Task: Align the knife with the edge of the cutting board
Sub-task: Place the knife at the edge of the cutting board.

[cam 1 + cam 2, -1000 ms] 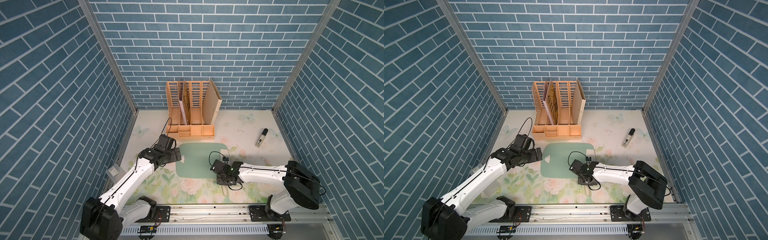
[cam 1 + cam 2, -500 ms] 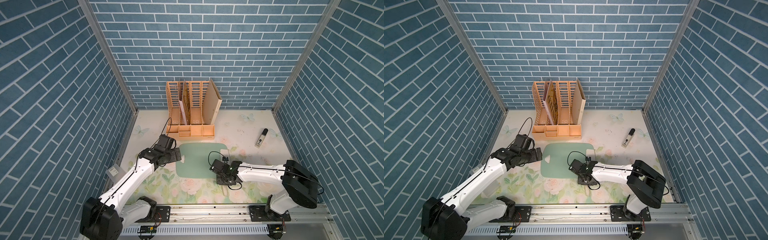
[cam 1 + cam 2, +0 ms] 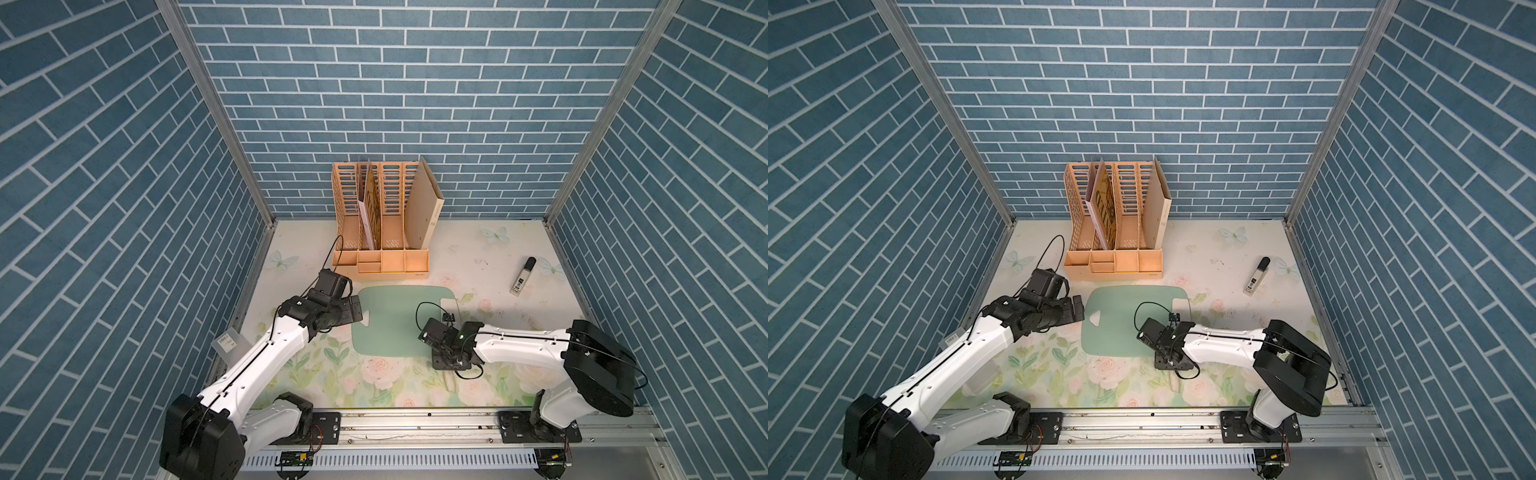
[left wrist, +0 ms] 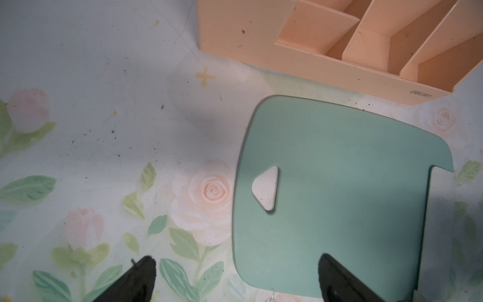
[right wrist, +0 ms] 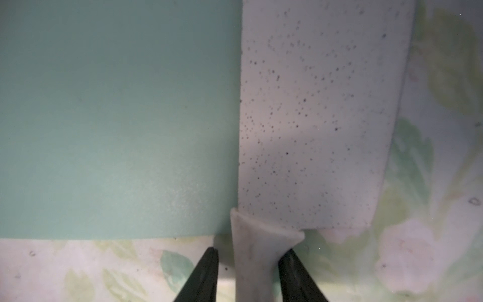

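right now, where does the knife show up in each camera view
Top view: the knife lies at the cutting board's edge opposite the triangular hole.
Top view: same spot.
Left wrist: pale strip along that same board edge.
Right wrist: speckled blade, close up, beside the green board.
Shared landmark: the cutting board, in all four.

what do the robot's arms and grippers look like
The left arm and right arm have white link shells and bulky black joint housings. A thin black cable loops at each wrist. The left gripper and right gripper have slim black tapering fingers.
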{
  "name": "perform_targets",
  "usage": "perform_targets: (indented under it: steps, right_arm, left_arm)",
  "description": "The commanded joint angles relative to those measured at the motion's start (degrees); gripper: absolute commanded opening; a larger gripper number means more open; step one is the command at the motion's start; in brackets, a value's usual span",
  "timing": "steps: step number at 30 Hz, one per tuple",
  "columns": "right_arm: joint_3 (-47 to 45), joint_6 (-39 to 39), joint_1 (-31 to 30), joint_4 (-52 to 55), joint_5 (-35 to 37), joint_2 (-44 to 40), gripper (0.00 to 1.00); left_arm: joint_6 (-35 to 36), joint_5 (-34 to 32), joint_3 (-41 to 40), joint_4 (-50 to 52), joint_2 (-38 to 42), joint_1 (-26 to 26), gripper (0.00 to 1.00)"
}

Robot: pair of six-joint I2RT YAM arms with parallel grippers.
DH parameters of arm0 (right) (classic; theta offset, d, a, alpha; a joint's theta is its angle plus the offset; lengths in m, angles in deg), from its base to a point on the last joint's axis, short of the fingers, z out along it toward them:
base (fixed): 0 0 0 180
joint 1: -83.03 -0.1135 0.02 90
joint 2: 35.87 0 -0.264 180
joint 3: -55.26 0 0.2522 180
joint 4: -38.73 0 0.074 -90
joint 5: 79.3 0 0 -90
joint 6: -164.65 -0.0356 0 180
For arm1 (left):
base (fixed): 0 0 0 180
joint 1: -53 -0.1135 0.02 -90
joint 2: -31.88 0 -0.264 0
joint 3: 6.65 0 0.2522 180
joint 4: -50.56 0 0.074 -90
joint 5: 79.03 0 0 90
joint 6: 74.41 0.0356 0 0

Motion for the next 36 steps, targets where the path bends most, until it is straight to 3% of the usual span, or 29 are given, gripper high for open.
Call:
perform_targets:
  steps: [1,36]
  right_arm:
    - [-2.1,-0.1,0.4,2.6,-1.1,2.0,0.45]
    - [-2.0,0.1,0.4,2.9,-1.1,2.3,0.52]
  left_arm:
    - [0.2,-0.8,-0.5,0.9,0.7,0.5,1.0]
    - [0.2,-0.8,-0.6,0.8,1.3,0.8,0.99]
